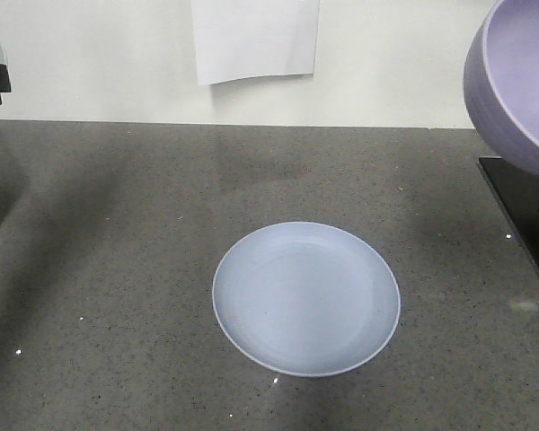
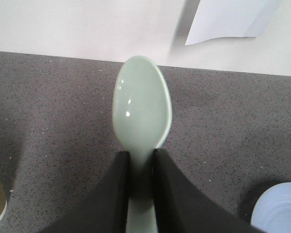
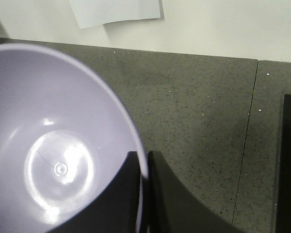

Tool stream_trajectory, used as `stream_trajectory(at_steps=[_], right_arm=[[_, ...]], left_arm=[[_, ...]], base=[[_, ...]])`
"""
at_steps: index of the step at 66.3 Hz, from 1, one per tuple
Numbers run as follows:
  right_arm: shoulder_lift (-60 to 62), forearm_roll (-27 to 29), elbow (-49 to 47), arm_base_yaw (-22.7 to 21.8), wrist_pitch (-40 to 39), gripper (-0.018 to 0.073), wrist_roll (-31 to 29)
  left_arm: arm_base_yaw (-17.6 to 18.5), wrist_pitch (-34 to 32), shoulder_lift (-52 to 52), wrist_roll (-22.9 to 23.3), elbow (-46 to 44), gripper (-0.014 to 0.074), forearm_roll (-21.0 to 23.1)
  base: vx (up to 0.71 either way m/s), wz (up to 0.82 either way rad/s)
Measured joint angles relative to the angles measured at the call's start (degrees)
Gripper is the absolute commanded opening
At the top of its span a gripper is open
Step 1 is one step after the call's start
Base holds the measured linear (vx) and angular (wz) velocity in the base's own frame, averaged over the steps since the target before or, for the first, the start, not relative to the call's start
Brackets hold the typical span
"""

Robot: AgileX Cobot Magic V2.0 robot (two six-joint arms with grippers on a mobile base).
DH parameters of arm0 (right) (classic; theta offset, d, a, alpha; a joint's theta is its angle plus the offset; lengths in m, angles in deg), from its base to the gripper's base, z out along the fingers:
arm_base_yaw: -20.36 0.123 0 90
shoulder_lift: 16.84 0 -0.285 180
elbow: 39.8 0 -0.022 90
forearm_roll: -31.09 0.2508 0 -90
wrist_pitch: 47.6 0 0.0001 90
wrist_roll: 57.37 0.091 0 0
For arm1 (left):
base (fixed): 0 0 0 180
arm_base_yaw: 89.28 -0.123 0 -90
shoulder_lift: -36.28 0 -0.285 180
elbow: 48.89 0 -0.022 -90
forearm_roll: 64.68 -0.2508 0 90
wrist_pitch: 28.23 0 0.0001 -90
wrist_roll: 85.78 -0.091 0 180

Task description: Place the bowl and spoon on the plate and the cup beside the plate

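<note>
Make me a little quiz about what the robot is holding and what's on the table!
1. Pick one: what does the left claw hold?
A) a fork
B) the spoon
C) a knife

2. True or false: the plate has nothing on it yet.

3. Fill the gap: the right claw pinches the bowl by its ____.

Key:
1. B
2. True
3. rim
</note>
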Motion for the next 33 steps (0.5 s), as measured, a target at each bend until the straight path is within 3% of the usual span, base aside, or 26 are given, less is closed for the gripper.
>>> stream_trajectory(at_steps=[33], right_arm=[[0.0, 0.0, 0.0, 0.0, 0.0, -0.0004, 0.0]], left_arm=[[0.0, 0.0, 0.0, 0.0, 0.0, -0.0006, 0.0]], base=[[0.02, 0.00]])
